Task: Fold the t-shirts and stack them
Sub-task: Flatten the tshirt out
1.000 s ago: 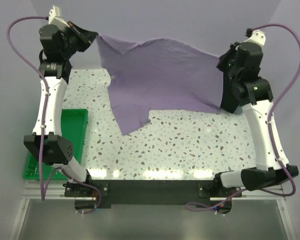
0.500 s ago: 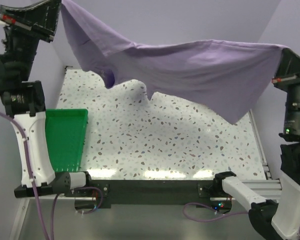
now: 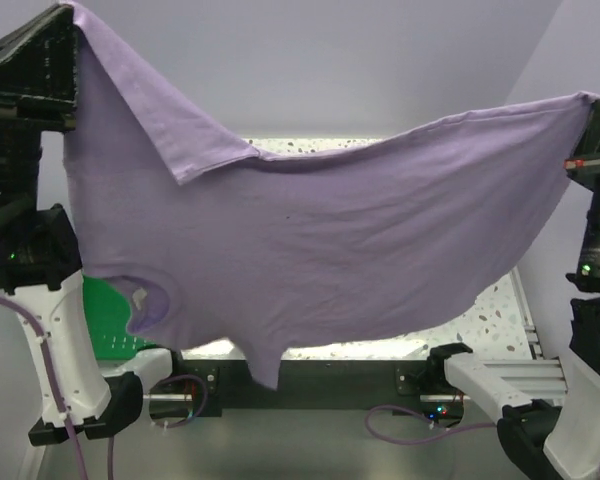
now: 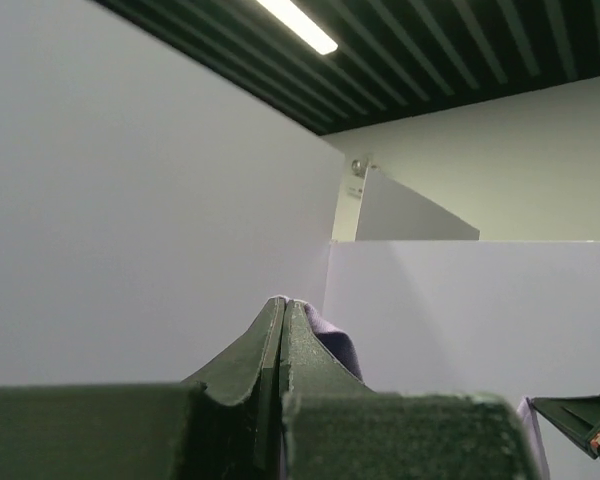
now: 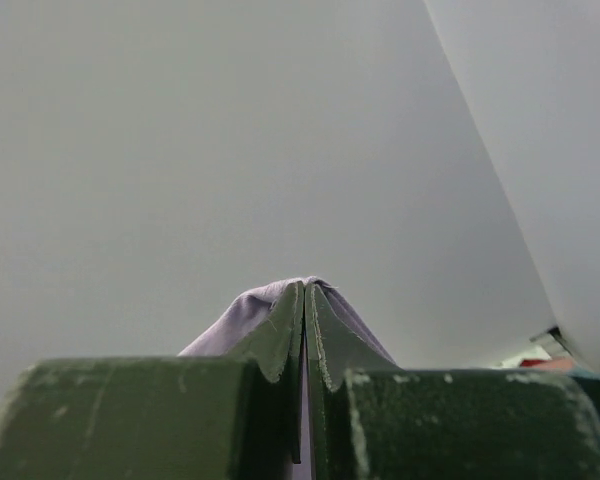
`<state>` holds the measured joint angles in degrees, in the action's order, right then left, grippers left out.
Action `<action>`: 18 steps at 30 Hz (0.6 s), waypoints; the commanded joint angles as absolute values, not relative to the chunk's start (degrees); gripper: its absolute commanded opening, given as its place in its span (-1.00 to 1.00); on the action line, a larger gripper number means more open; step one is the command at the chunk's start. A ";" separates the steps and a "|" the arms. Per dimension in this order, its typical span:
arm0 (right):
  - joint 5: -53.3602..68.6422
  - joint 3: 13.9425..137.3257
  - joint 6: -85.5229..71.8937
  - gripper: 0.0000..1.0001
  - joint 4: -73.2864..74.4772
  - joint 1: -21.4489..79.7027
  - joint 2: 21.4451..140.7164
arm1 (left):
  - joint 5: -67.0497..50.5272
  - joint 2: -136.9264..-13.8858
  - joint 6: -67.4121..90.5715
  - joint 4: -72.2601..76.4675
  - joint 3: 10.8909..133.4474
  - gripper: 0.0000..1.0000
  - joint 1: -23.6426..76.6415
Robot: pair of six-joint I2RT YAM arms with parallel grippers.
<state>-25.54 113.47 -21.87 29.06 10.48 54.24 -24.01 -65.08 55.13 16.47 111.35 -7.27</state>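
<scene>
While the left fingers (image 4: 255, 355) and right fingers (image 5: 280, 345) each pinch a corner, the lavender t-shirt (image 3: 330, 260) hangs spread between them.

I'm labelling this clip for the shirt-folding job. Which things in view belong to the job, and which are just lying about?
Part of the job:
- lavender t-shirt, hanging stretched between the two arms
- left gripper, shut on one end of it
- right gripper, shut on the other end

Just lying about:
- green tray, mostly hidden behind the shirt
- speckled table underneath
</scene>
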 commanded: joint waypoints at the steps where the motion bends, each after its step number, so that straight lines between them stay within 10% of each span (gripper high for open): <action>1: -30.14 108.21 -22.06 -1.00 31.20 10.46 60.80 | -24.86 -71.61 59.14 17.22 99.69 -1.00 -7.47; 10: -30.33 80.18 -25.04 -1.00 21.99 8.27 70.30 | -30.94 -93.21 48.79 15.47 84.74 -0.93 -0.53; 13: -28.31 73.23 -26.19 -0.91 19.79 6.77 75.92 | -31.90 -102.09 45.10 13.89 82.88 -0.37 1.13; 14: -26.82 71.65 -26.10 -0.65 19.60 6.25 79.33 | -32.17 -104.13 43.26 13.36 83.05 0.17 1.58; 16: -23.75 72.24 -25.93 0.07 21.51 4.49 83.91 | -32.17 -108.87 41.32 8.98 85.68 0.59 2.81; 18: -21.36 76.01 -24.71 0.21 25.12 4.13 89.61 | -30.77 -110.47 37.80 2.94 88.84 0.66 4.30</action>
